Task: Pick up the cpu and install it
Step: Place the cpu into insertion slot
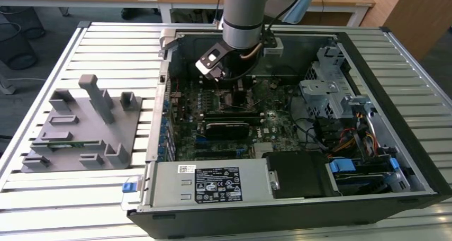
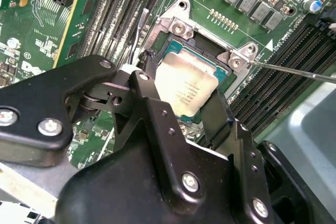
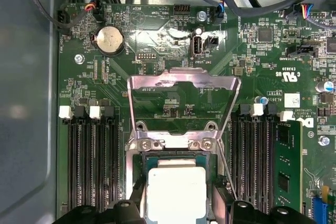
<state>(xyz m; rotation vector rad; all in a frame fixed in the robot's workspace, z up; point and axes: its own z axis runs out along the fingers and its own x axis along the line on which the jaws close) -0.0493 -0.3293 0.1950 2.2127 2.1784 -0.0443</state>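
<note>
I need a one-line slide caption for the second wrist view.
The gripper's open fingers are around the cpu at the open socket of the motherboard.

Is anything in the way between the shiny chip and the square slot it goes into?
Nothing visible is. The cpu is right at the gripper, at the open socket. The metal cover plate is swung up and away, and the thin lever sticks out to the side, clear of the cpu.
</note>
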